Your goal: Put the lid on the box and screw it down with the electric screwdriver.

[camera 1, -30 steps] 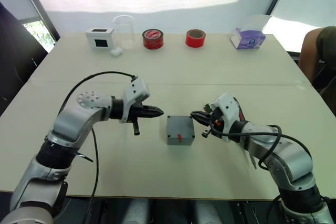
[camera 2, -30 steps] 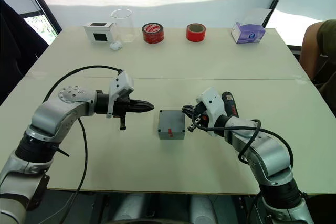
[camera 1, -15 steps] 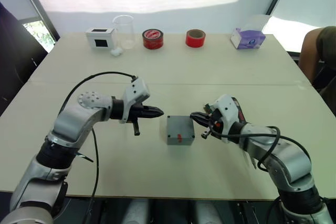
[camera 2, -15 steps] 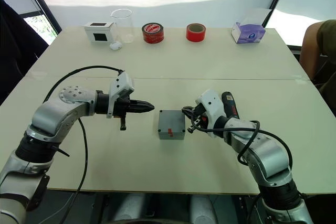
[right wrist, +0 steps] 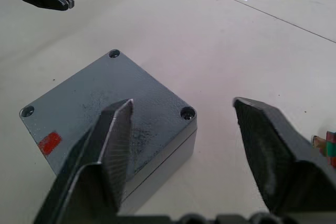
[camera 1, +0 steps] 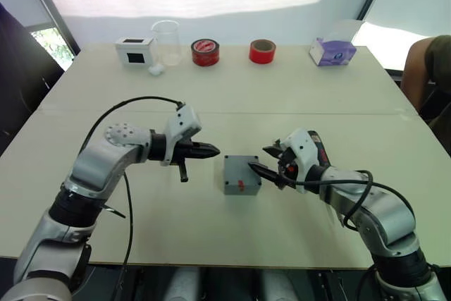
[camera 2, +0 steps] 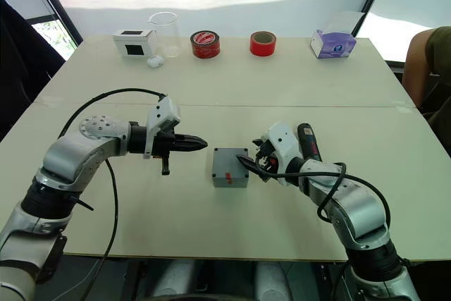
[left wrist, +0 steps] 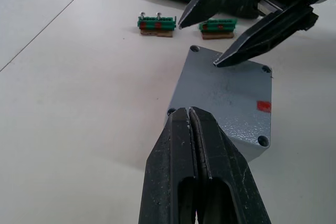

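The grey box (camera 1: pixel 242 175) sits mid-table with the flat grey lid (left wrist: pixel 226 90) lying on top, corner screw holes showing and a small red mark near one edge. My left gripper (camera 1: pixel 215 150) is shut and empty, hovering just left of the box. At the box's right edge my right gripper (camera 1: pixel 258 158) is open; one finger (right wrist: pixel 113 140) reaches over a corner of the lid, the other stands off the box's side. The black electric screwdriver (camera 2: pixel 304 139) with red markings lies on the table behind my right wrist.
Two small green circuit strips (left wrist: pixel 156 22) lie beyond the box near the screwdriver. Along the far edge stand a white box (camera 1: pixel 135 51), a clear beaker (camera 1: pixel 166 41), two red tape rolls (camera 1: pixel 205 52) and a purple tissue box (camera 1: pixel 332 52). A person (camera 1: pixel 431 68) sits at the right.
My right gripper has gone from shut to open beside the box, with one finger now over the lid's corner. The left arm and the box have not moved.
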